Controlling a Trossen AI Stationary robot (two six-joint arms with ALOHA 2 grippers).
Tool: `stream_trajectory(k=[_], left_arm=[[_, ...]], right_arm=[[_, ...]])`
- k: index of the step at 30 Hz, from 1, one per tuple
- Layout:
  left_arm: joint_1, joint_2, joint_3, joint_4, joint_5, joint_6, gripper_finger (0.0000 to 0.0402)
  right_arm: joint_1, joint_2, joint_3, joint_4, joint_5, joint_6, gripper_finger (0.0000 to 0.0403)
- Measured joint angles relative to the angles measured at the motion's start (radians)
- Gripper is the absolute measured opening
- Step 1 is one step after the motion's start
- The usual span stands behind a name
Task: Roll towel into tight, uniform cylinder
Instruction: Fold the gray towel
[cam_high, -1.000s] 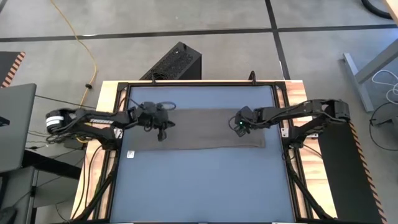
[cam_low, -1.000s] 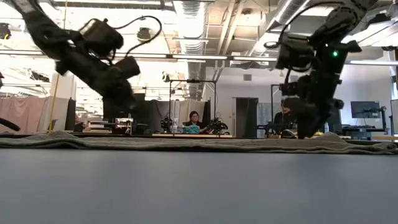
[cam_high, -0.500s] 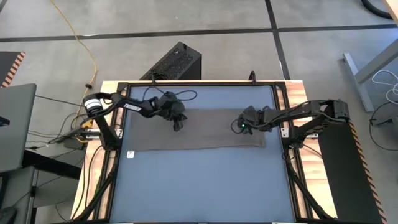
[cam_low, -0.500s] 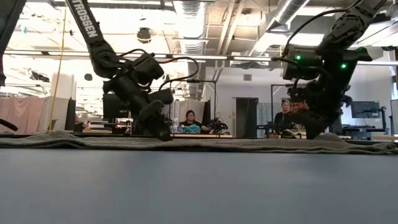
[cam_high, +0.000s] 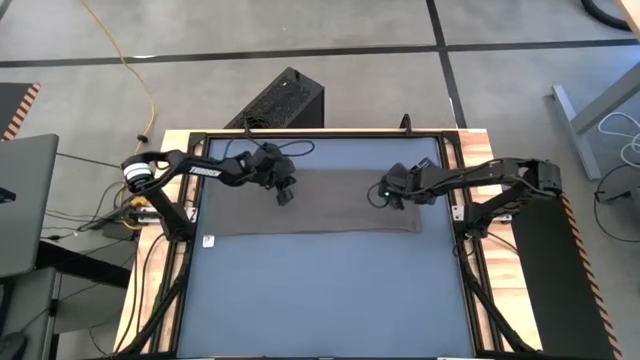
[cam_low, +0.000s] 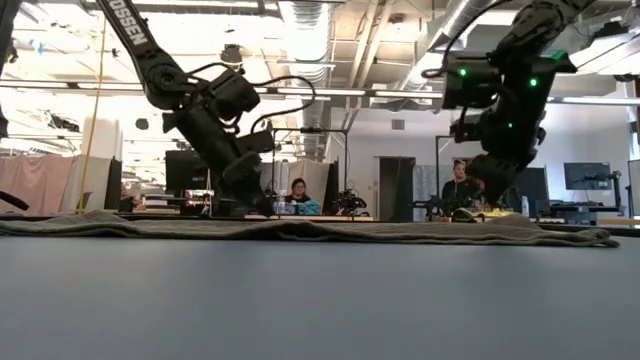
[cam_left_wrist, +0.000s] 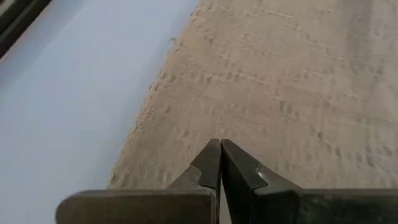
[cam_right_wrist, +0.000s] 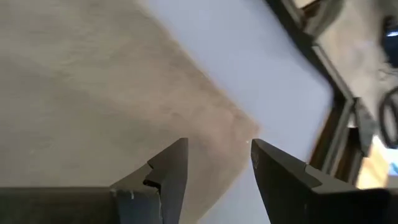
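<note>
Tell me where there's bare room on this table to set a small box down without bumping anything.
The widest free patch is the bare blue tabletop between the towel's near edge and the table's front edge. A narrower bare strip lies between the towel's far edge and the back rail. It is crowded over the towel, where the left pincer and the right pincer hang.

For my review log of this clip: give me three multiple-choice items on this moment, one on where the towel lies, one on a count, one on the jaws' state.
1. Where is the towel?
A. spread flat across the far half of the table
B. rolled up at the near edge
C. hanging off the table

2. How many grippers are over the towel?
A. none
B. one
C. two

3. How do the jaws stand?
A. both open
B. left gripper shut, right gripper open
C. left open, right shut

Answers: 1 A, the high view shows it lying flat; 2 C, both arms end above it; 3 B, each wrist view shows its own jaws.
</note>
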Motion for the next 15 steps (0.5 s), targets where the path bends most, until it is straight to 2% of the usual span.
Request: stream_trajectory(k=[9, 13, 15], left_arm=[[-0.007, -0.138, 0.0, -0.109, 0.028, 0.034, 0.0], [-0.024, -0.144, 0.0, -0.11, 0.078, 0.04, 0.0], [-0.037, -0.141, 0.0, -0.108, 0.08, 0.045, 0.0]], right_arm=[[0.168, 0.0, -0.028, 0.096, -0.157, 0.125, 0.0202], [0.257, 0.0, -0.041, 0.15, -0.162, 0.197, 0.0202], [0.299, 0.0, -0.04, 0.159, -0.132, 0.223, 0.0202]])
